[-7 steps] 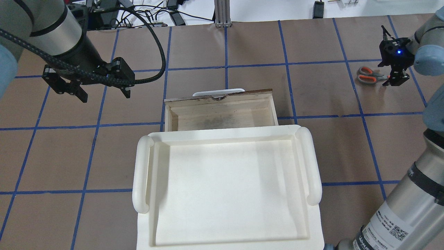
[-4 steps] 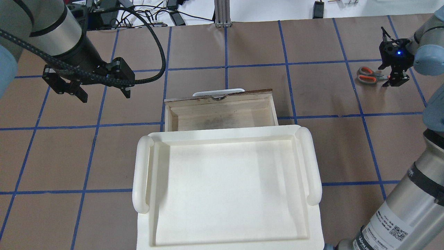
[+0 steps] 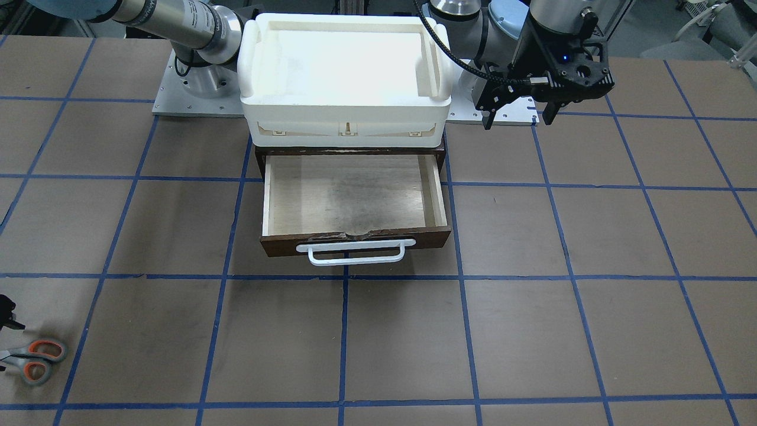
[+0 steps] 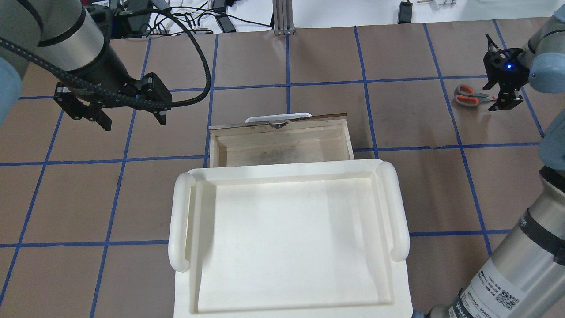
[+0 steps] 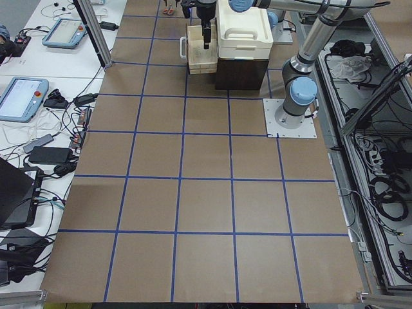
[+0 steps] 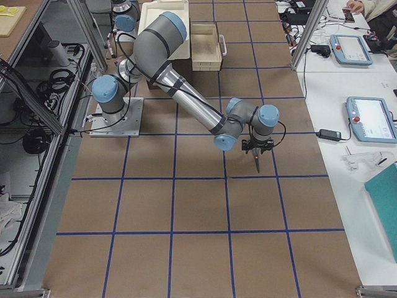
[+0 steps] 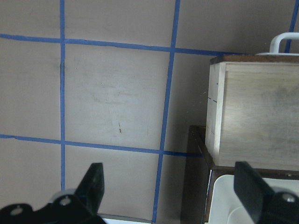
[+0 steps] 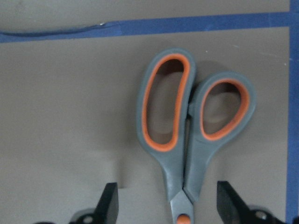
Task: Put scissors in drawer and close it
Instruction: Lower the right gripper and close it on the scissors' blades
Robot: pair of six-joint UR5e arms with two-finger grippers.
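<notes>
The scissors (image 4: 469,96), grey handles with orange-lined loops, lie flat on the table at the far right; they also show in the front view (image 3: 34,360). My right gripper (image 4: 499,94) hovers just over their blade end, open. In the right wrist view its fingertips (image 8: 110,205) stand either side of the scissors (image 8: 187,140) near the pivot, not touching. The drawer (image 4: 282,143) is pulled open and empty, with a dark front and a white handle (image 3: 355,253). My left gripper (image 4: 132,118) is open and empty, above the table left of the drawer (image 7: 257,112).
A white plastic tray (image 4: 181,221) sits on top of the dark cabinet that holds the drawer. Blue tape lines grid the brown table. Cables and devices lie beyond the far edge (image 4: 185,17).
My right gripper has shifted very slightly over the scissors. The scissors, the drawer and my left arm have not moved.
</notes>
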